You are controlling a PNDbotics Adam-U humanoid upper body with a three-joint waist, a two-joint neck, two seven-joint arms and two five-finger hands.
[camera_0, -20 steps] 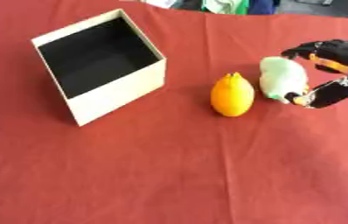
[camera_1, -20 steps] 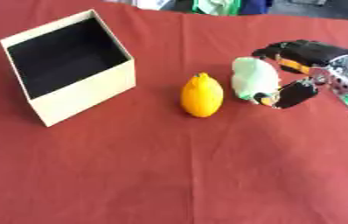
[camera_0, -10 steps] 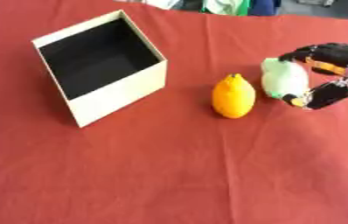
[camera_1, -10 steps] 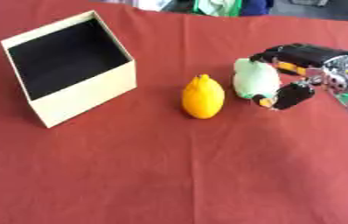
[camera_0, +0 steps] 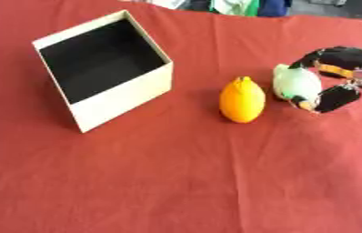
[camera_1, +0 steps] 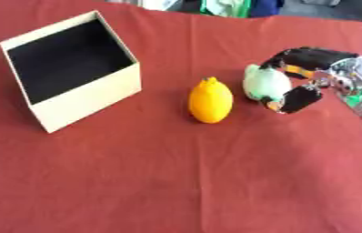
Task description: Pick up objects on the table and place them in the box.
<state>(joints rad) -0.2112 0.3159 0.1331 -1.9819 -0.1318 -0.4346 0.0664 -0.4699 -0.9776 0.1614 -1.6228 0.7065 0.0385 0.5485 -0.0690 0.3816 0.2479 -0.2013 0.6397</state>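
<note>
Change: right hand (camera_1: pixel 308 77) has drawn its fingers (camera_1: pixel 299 98) and thumb closer round the pale green object (camera_1: pixel 265 83).
Meaning: grasp looks nearly set; lift not begun.
Position: green object rests on the bench (camera_0: pixel 176 182), beside the orange fruit (camera_0: pixel 242 99), well apart from the box (camera_0: pixel 124 98).
Hidden: contact behind object; left hand unseen.

**Right hand curled round a pale green object**

On the red table (camera_0: pixel 176 182), the right hand (camera_0: pixel 339 73) comes in from the right, its fingers and thumb curled round a pale green object (camera_0: pixel 296 84). Just left of it lies an orange fruit (camera_0: pixel 242 99). Far left stands the open cream box (camera_0: pixel 104 68), dark inside.
</note>
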